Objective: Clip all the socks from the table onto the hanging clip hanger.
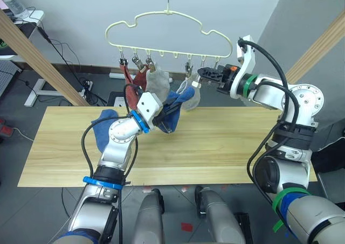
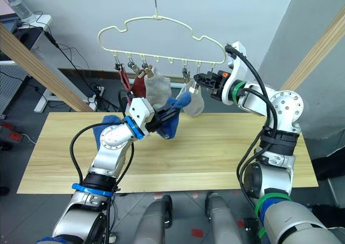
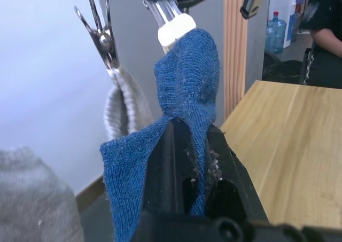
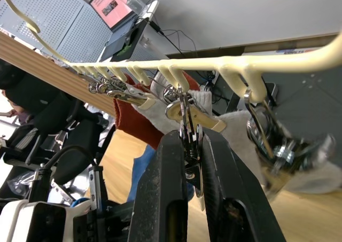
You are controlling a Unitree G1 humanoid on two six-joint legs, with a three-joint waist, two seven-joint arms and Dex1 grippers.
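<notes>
The pale-yellow clip hanger (image 1: 167, 31) hangs over the far edge of the table (image 1: 226, 147). Two rust-red socks (image 1: 136, 85) and a grey sock (image 1: 159, 79) hang from its left clips, and another grey sock (image 1: 194, 97) hangs further right. My right gripper (image 1: 200, 74) is shut on a metal clip (image 4: 187, 122) in the row. My left gripper (image 1: 163, 116) is shut on a blue sock (image 3: 187, 87), whose top edge is raised to that clip's cream-tipped end (image 3: 176, 28). A second blue sock (image 1: 102, 124) lies on the table's left part.
Slanted wooden poles stand at the left (image 1: 38, 55) and right (image 1: 318, 50) of the table. A white desk and floor cables (image 1: 64, 55) are behind on the left. A person (image 3: 326, 33) stands beyond the table's end.
</notes>
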